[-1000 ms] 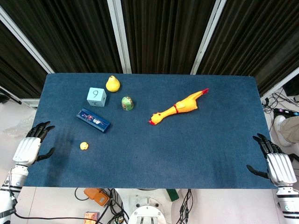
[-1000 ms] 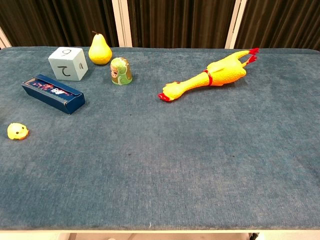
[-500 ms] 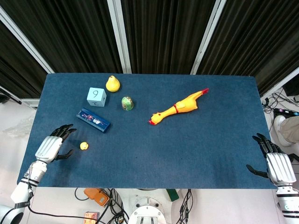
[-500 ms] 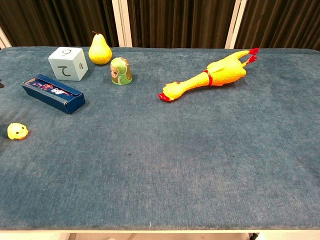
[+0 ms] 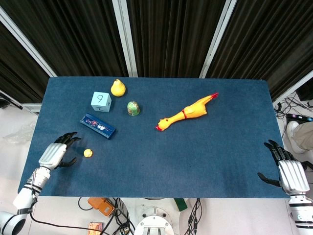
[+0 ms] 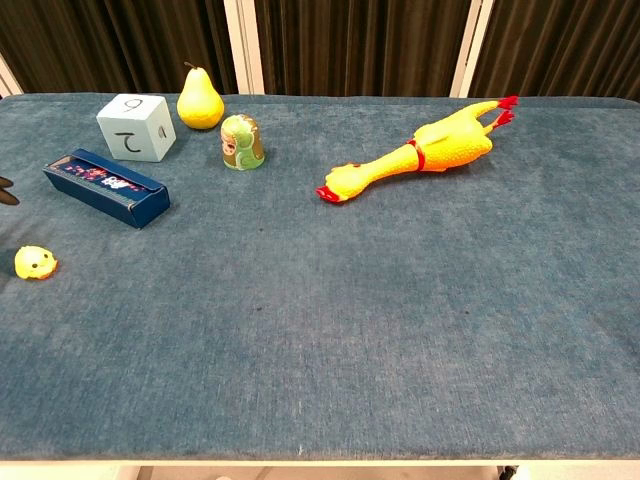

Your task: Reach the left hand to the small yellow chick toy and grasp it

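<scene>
Movement since one second ago: my left hand [image 5: 55,154] has come in from the worktop's left edge onto the blue cloth and now sits just beside the small yellow chick toy [image 5: 88,153], on its left, not touching; against the half-second frame it has moved a little further in. Left hand: fingers spread, thumb apart, holding nothing. Right hand [image 5: 288,172]: unchanged at the right near corner, fingers apart, empty. Chick toy: upright on the worktop [image 5: 195,156], near the front left, well clear of the dark blue box [image 5: 98,126] behind it; in the chest view the toy [image 6: 35,263] sits near the left border and only dark fingertips of the left hand show at the frame edge. Step in hand, my judgement: final approach. I would slide the hand right, keeping low, bring the thumb to the toy's near side and the fingers to its far side, then close gently. The toy is small and probably light, so a sideways nudge could roll it away.
</scene>
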